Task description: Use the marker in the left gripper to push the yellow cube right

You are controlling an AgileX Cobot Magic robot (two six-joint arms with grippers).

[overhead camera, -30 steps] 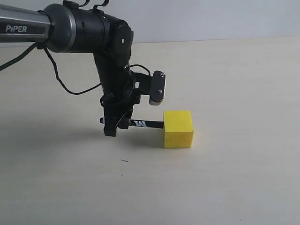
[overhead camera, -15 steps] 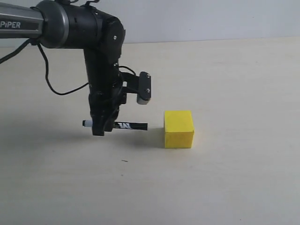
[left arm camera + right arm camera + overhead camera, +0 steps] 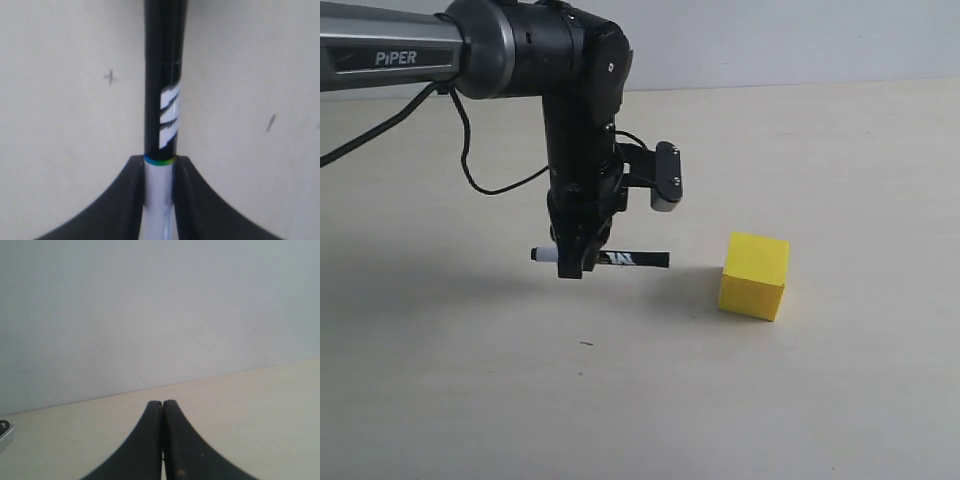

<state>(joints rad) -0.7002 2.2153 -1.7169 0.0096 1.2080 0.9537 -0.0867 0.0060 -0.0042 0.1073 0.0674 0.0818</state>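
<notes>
The yellow cube [image 3: 754,276] sits on the pale table, turned slightly so one corner faces forward. Left of it, my left gripper [image 3: 575,265] points down from the black PiPER arm, shut on the marker [image 3: 620,259]. The marker lies level, with its black lettered end pointing at the cube and a clear gap between them; its white end sticks out to the left. In the left wrist view the fingers [image 3: 134,200] clamp the marker's [image 3: 165,100] white barrel at my left gripper [image 3: 160,162]. My right gripper [image 3: 162,402] is shut on nothing, high over the table.
The small camera module [image 3: 665,180] and black cable [image 3: 490,185] hang beside the left arm. A tiny dark mark [image 3: 585,344] lies on the table in front of it. A pale wall [image 3: 770,40] bounds the far edge.
The cube has slid right and turned a little. The left arm drew back left, then came right again with the marker; its tip now stands apart from the cube.
</notes>
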